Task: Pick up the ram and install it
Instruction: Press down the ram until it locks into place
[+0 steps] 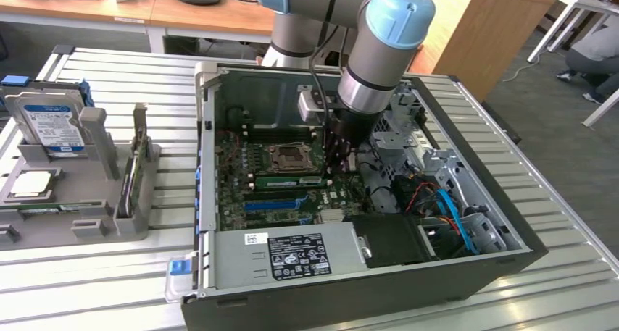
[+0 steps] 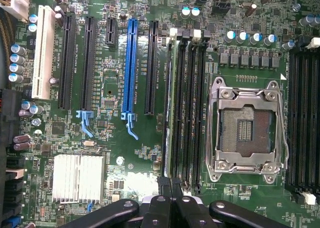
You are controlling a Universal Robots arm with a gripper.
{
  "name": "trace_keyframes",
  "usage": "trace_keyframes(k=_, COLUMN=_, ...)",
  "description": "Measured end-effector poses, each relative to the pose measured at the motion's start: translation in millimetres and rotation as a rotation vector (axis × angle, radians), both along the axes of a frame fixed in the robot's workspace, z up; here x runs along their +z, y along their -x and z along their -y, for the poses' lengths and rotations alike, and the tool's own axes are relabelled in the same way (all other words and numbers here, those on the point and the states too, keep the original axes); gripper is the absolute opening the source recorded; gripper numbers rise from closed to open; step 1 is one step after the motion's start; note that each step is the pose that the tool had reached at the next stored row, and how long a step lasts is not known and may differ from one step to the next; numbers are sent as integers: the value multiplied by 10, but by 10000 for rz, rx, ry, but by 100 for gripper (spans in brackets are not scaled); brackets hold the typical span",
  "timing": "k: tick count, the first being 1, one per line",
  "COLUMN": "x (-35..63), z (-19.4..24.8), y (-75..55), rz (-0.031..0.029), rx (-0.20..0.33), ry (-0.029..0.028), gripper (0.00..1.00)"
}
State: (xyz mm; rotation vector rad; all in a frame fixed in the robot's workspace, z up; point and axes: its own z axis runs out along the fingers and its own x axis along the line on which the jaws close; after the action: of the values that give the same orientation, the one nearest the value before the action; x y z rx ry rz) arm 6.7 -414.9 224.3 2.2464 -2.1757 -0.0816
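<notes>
My pincer (image 2: 171, 184) is pinched tight, its two black fingertips pressed together over the near end of the ram (image 2: 170, 103). The ram stands on edge in the outermost memory slot of the motherboard (image 2: 110, 138), just beside the empty processor socket (image 2: 247, 129). In the exterior view my arm (image 1: 377, 63) reaches down into the open computer case (image 1: 503, 233), where the green ram (image 1: 287, 181) lies below the socket.

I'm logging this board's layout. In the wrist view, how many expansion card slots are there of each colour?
White slots: 1
Blue slots: 1
Black slots: 4
Total: 6
</notes>
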Motion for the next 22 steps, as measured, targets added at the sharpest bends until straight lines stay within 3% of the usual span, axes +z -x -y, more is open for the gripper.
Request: trace_keyframes(k=22, x=-27, z=1, y=0, rz=10, rx=1, ry=4, gripper=11)
